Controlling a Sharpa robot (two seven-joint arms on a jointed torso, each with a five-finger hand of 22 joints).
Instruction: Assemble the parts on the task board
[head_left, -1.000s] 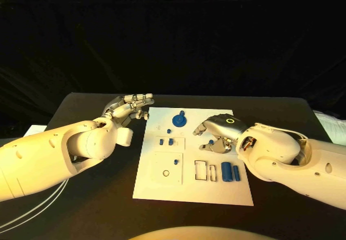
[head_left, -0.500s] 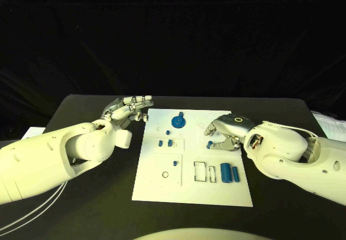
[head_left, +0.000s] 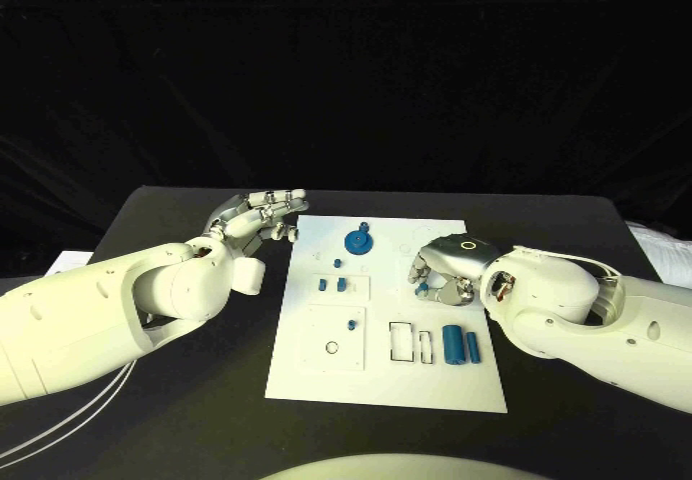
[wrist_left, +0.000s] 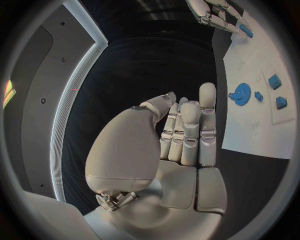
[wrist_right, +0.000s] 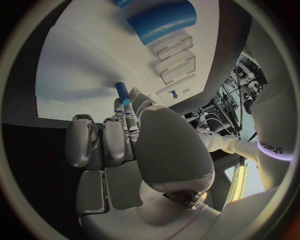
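Cylinders: two lie on the board's near part, untouched.
Right hand: closes around a small blue peg still standing on the board (keep it upright).
Left hand: empty, fingers apart, beside the board's far corner.
Gear: far end.

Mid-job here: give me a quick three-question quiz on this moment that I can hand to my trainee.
1. True or false: the left hand holds a blue part.
2. What is the right hand closing around? A) a red screw B) a small blue peg C) a spanner
3. Fill the gap: the blue gear lies at the end of the task board that is ___ from the robot (nearest or farthest).
Key: 1 false, its fingers are apart and it holds nothing; 2 B; 3 farthest.
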